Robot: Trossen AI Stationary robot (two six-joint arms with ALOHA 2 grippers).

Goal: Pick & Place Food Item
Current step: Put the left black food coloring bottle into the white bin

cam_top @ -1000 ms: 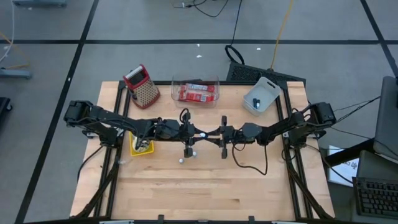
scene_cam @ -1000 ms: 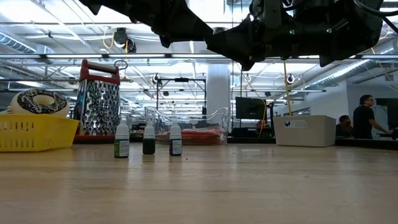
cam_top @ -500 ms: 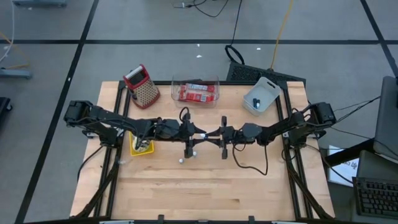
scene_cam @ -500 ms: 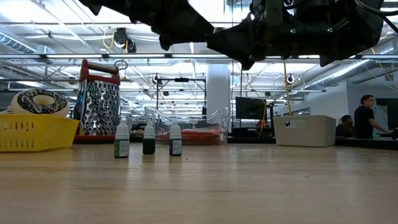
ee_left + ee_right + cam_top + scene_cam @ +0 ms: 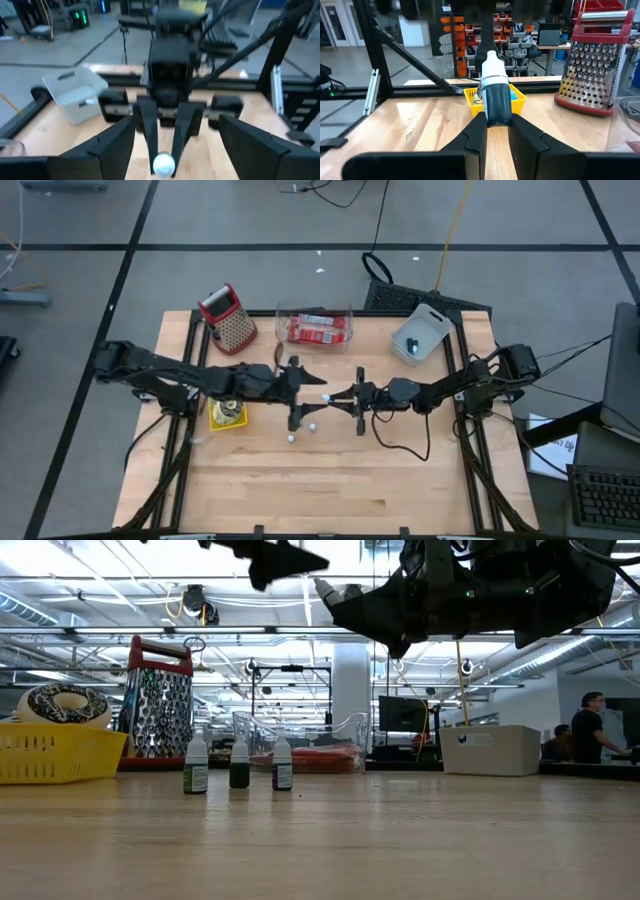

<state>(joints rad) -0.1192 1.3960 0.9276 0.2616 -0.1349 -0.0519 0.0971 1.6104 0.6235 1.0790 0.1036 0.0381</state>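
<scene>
A small dark bottle with a white cap hangs above the middle of the table, and my right gripper is shut on it. In the left wrist view the white cap shows between the right gripper's fingers. My left gripper faces it from the table's left. It is open, its fingers are spread wide, and it touches nothing. Three more small bottles stand upright on the table below the grippers. My right gripper pinches the bottle's dark body between its two fingers. The fingers come level from the table's right. The bottle is tilted, clear of the table, with its white cap pointing up toward the left arm.
A yellow basket holding a ring-shaped item sits at the left under the left arm. A box grater, a clear tub of red packets and a white bin stand along the far edge. The near half is bare wood.
My left gripper has opened and let go of the bottle, then risen a little. My right gripper has stayed where it was, with the bottle between its fingers.
</scene>
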